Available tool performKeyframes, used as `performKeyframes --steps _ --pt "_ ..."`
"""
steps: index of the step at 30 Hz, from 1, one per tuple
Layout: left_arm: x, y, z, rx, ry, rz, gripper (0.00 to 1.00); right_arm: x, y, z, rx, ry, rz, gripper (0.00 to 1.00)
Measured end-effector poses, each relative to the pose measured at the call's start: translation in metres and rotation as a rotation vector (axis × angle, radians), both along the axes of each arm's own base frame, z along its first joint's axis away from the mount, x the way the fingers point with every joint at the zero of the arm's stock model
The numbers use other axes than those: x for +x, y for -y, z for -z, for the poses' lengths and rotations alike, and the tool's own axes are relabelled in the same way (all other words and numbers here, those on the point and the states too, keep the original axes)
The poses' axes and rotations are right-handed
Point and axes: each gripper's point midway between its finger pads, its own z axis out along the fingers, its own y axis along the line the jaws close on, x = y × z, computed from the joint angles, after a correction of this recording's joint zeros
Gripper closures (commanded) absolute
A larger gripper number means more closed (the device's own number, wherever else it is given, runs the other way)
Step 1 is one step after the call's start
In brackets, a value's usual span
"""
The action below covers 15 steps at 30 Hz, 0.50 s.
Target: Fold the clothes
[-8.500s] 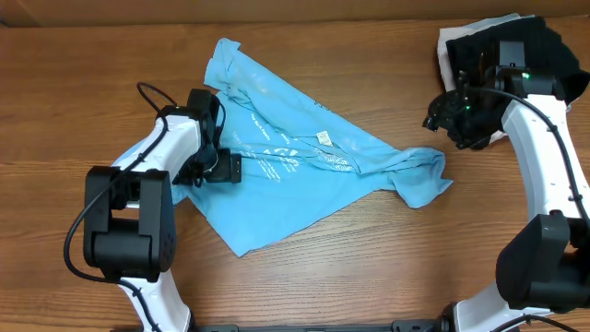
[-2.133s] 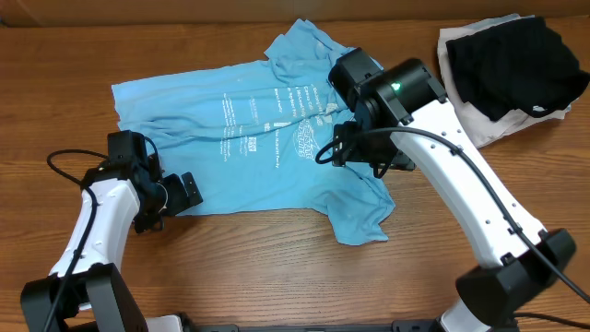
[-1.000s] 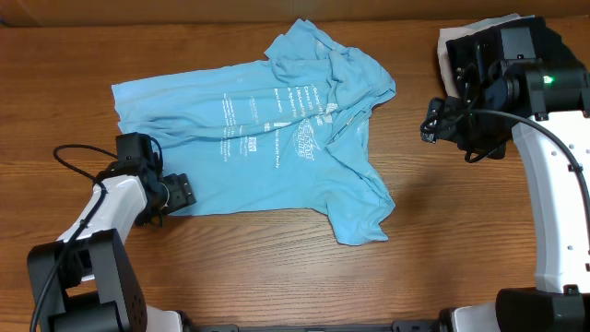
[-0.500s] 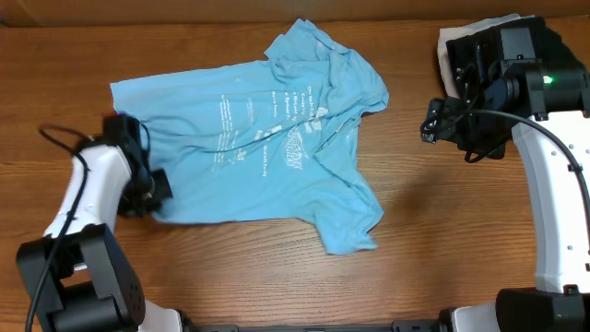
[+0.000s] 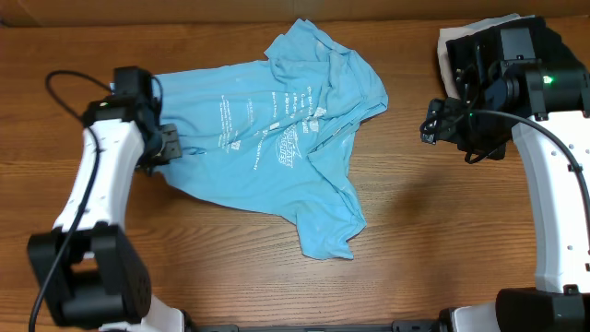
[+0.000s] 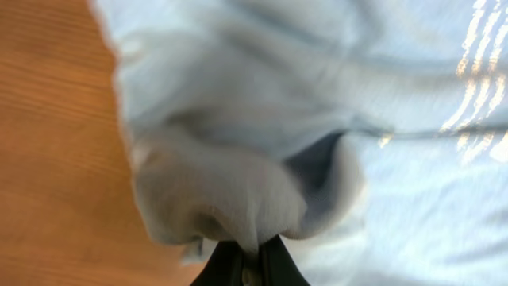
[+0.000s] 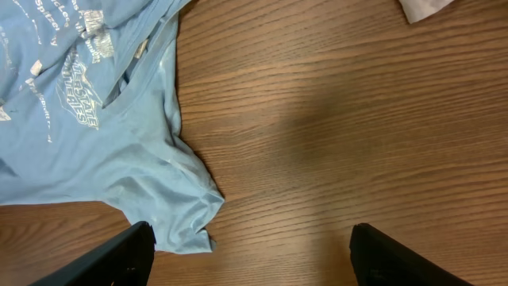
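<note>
The clothes, a light sky-blue T-shirt (image 5: 277, 138) with white print facing up, lie rumpled across the middle of the table. My left gripper (image 5: 171, 148) is at the shirt's left edge, shut on a bunched fold of the cloth. In the left wrist view the fabric (image 6: 238, 167) puckers into the closed left gripper (image 6: 251, 254). My right gripper (image 5: 441, 124) hovers open over bare wood to the right of the shirt, holding nothing. The right wrist view has the shirt's lower end (image 7: 103, 135) at its left and the right gripper (image 7: 252, 256) spread wide above the table.
A black folded garment (image 5: 516, 55) lies on a white one (image 5: 450, 41) at the back right corner, just behind my right arm. A corner of the white garment (image 7: 429, 8) shows in the right wrist view. The left arm's cable (image 5: 64, 83) loops over the table's left side.
My left gripper shut on the shirt's near-left corner and carried it toward the back. The shirt's lower part slid left and bunched. The right arm has risen and shifted sideways.
</note>
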Motion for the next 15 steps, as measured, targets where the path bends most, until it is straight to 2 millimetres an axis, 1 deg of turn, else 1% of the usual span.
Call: performKeyframes --steps 3,4,5,7,8,9,10,11,12,13,15 --pt "0.023 0.009 0.019 0.002 0.031 0.027 0.96 0.000 0.000 0.000 0.000 0.000 0.000 0.18" --pt "0.033 0.012 0.025 0.003 0.051 0.037 0.93 0.000 0.000 0.000 0.000 0.002 0.000 0.18" --pt "0.042 0.015 0.031 0.005 0.074 0.047 0.84 0.000 0.000 0.000 0.000 0.002 0.000 0.18" --pt "0.062 0.023 0.042 0.000 0.120 0.076 0.44 0.000 0.000 0.000 0.000 0.001 0.000 0.18" --pt "0.070 0.028 0.048 -0.006 0.140 0.086 0.35 0.000 0.000 0.000 0.000 0.001 0.000 0.18" --pt "0.074 0.034 0.053 -0.015 0.142 0.098 0.24 0.000 0.000 0.000 0.001 0.000 0.000 0.18" --pt "0.074 0.039 0.058 -0.025 0.129 0.110 0.12 0.000 0.000 0.000 0.000 -0.001 0.000 0.18" --pt "0.071 0.044 0.060 -0.037 0.103 0.121 0.03 -0.001 0.000 0.000 0.000 -0.003 0.000 0.18" --pt "0.065 0.048 0.060 -0.049 0.067 0.125 0.00 -0.001 0.000 0.000 0.000 -0.005 0.000 0.18" --pt "0.060 0.052 0.057 -0.061 0.037 0.128 0.00 -0.002 0.000 0.000 0.000 -0.007 0.000 0.18" --pt "0.057 0.055 0.040 -0.078 0.003 0.125 0.00 -0.003 0.000 0.001 0.000 -0.013 0.000 0.18"
